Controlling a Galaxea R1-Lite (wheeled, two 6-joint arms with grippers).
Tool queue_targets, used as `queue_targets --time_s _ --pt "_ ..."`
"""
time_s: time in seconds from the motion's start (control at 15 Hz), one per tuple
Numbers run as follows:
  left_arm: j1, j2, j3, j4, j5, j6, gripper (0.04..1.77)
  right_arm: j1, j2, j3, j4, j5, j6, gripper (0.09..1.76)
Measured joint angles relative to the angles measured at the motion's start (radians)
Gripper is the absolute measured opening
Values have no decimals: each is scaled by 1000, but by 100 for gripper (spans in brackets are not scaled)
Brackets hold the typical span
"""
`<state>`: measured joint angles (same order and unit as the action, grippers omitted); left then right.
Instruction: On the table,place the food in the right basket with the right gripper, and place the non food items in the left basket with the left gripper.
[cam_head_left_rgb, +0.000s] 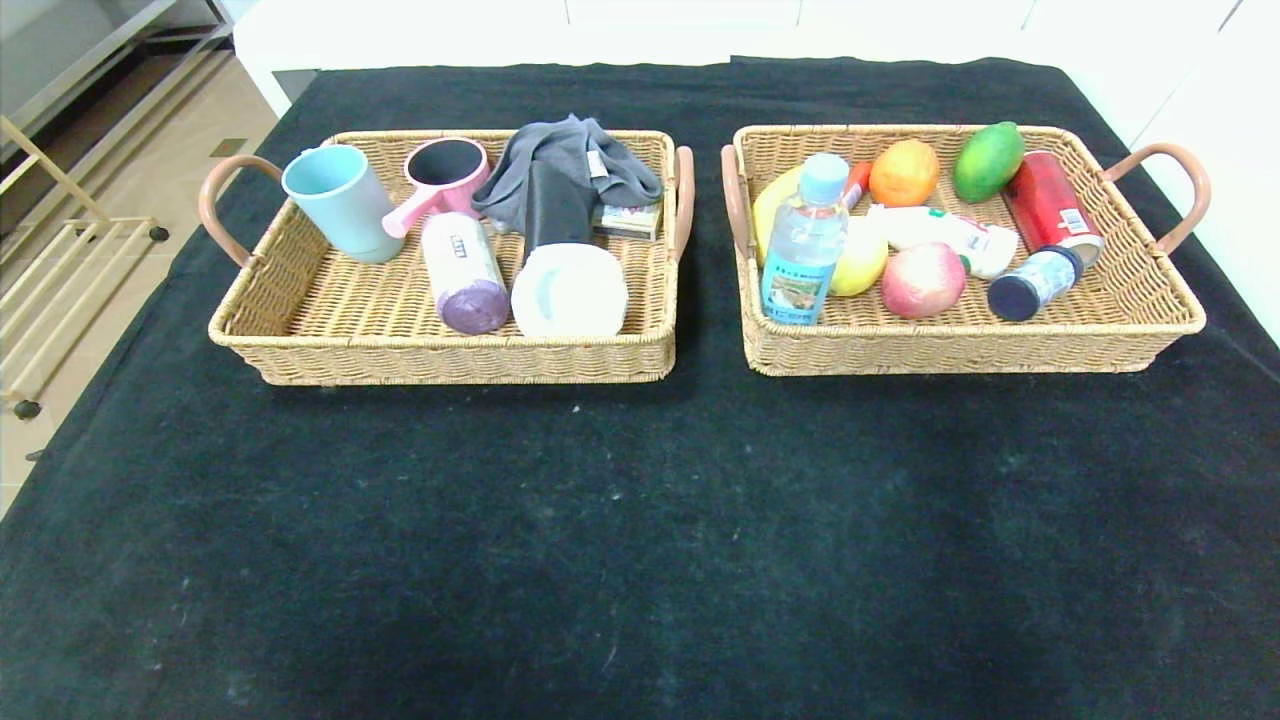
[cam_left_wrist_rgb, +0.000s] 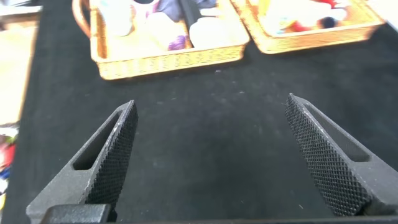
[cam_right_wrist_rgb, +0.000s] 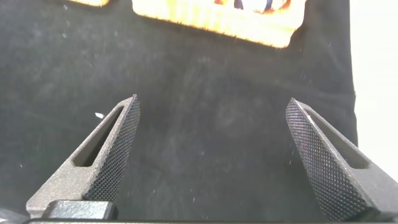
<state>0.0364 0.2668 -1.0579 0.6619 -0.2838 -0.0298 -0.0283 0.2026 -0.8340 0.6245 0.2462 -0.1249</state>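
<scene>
The food (cam_head_left_rgb: 922, 279) already lies in the right basket (cam_head_left_rgb: 1150, 330): you see the water bottle (cam_head_left_rgb: 806, 240) upright at its near left, the lemon (cam_head_left_rgb: 862, 262) just behind it, the peach-like fruit (cam_head_left_rgb: 924, 280) beside that, and the small dark-capped bottle (cam_head_left_rgb: 1032, 284) lying on its side. The non food items sit in the left basket (cam_head_left_rgb: 300, 350), the white dish (cam_head_left_rgb: 569, 291) against the near wall and the black glasses case (cam_head_left_rgb: 556, 208) leaning behind it. Your right gripper (cam_right_wrist_rgb: 211, 130) hangs over bare black cloth, jaws wide apart and holding nothing, the right basket well beyond its tips. Your left gripper (cam_left_wrist_rgb: 211, 130) is the same: jaws spread, nothing between them, the left basket farther off. Neither arm shows in the head view. In the right wrist view the basket contents wash out into bright blurs, so you cannot tell items apart there. The worktop (cam_head_left_rgb: 640, 540) in front of the baskets is open cloth; its right edge runs close past the right gripper.
</scene>
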Motion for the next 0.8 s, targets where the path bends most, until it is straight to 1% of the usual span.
queue_targets --time_s 0.07,0.13,0.33,0.47,0.53,0.6,0.67,0.8 --pt "-41 -7 10 3 32 -2 172 4 -16 20 -1 -1 0 171" --pt "-56 -21 41 3 48 -3 172 8 -35 43 -1 -1 0 171" --pt "-50 -111 194 -28 47 0 172 15 -120 128 -7 1 -4 171" --pt "-44 -177 334 -101 45 0 172 17 -166 208 -25 -5 3 171" --pt "-43 -200 415 -153 54 0 172 18 -180 254 -74 -9 21 171" --pt "-43 -219 510 -232 69 0 172 18 -188 310 -148 -21 31 171" --pt "-42 -233 601 -333 92 0 172 18 -194 376 -247 -44 36 171" --pt "-41 -247 777 -551 148 1 172 18 -200 542 -485 -102 38 171"
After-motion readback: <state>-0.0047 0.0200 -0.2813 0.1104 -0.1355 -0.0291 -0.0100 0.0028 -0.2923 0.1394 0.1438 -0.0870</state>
